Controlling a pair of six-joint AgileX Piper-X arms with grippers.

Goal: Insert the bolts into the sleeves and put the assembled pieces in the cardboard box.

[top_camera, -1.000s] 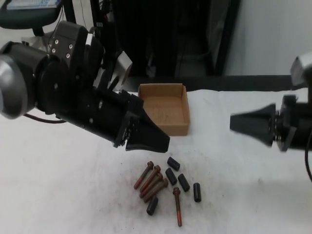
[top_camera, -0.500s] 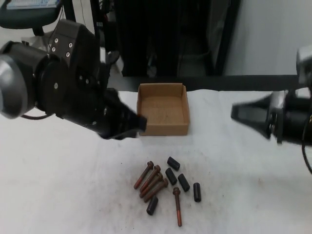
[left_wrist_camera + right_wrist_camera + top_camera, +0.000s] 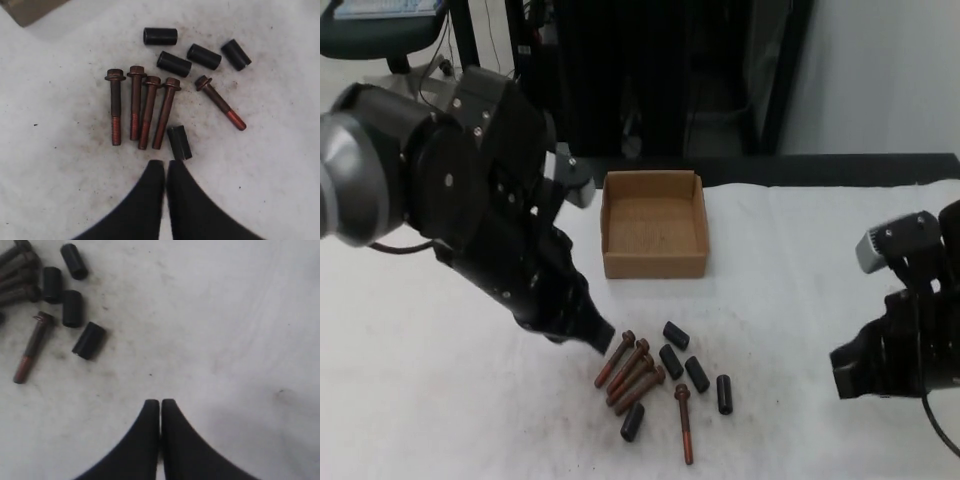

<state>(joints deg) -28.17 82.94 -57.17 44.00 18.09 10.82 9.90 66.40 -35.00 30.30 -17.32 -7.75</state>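
Note:
Several copper-coloured bolts (image 3: 142, 110) lie side by side on the white bench, with one more bolt (image 3: 220, 102) lying apart at an angle. Several short black sleeves (image 3: 174, 63) are scattered around them, and one sleeve (image 3: 179, 142) lies close to my left gripper's tips. My left gripper (image 3: 165, 164) is shut and empty, hovering just beside the bolt cluster (image 3: 630, 370). My right gripper (image 3: 160, 402) is shut and empty over bare bench, well to the right of the nearest sleeve (image 3: 89, 340) and the lone bolt (image 3: 32, 347). The right gripper (image 3: 848, 372) sits low at the right.
The cardboard box (image 3: 655, 265) stands open and empty behind the parts, near the bench's far edge. The left arm's bulky body (image 3: 440, 190) hangs over the left of the bench. White bench surface (image 3: 790, 290) lies between the parts and the right arm.
The left arm has swung down so its gripper points at the bolts. The right arm has dropped from beside the box level to low at the front right.

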